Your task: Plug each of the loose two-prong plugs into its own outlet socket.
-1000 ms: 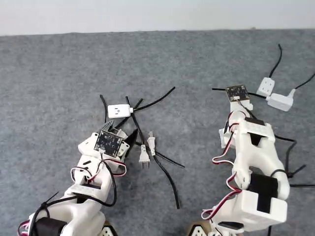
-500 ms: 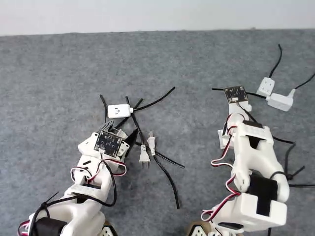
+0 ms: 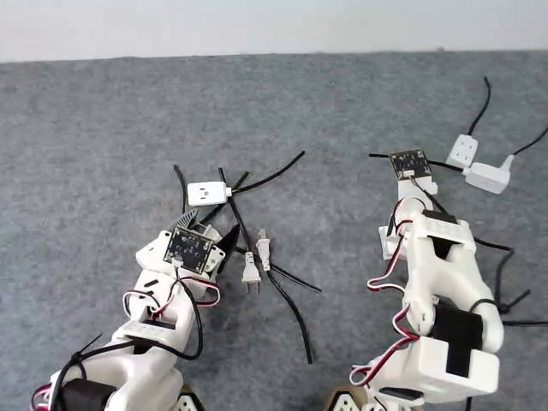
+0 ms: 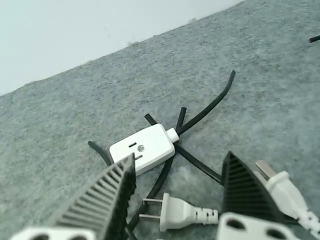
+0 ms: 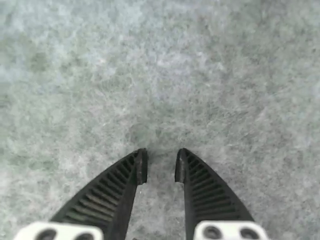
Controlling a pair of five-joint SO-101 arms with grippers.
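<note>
Our left hand is hovering over the grey carpeted table [image 3: 103, 128], and our right hand is down on it. Our left hand [image 4: 180, 159] is gaping wide, facing the white rectangular outlet socket [image 4: 142, 148] and a white two-prong plug [image 4: 176, 212] lying near it. Our right hand [image 5: 161, 154] is standing narrowly parted, holding nothing.

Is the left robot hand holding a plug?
No, the left gripper is open, and the nearest plug lies loose on the grey mat.

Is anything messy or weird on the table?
A bit messy: one white plug and a second plug lie loose, unplugged, with black cords crossing in a tangle beside the white socket. Nothing looks broken.
</note>
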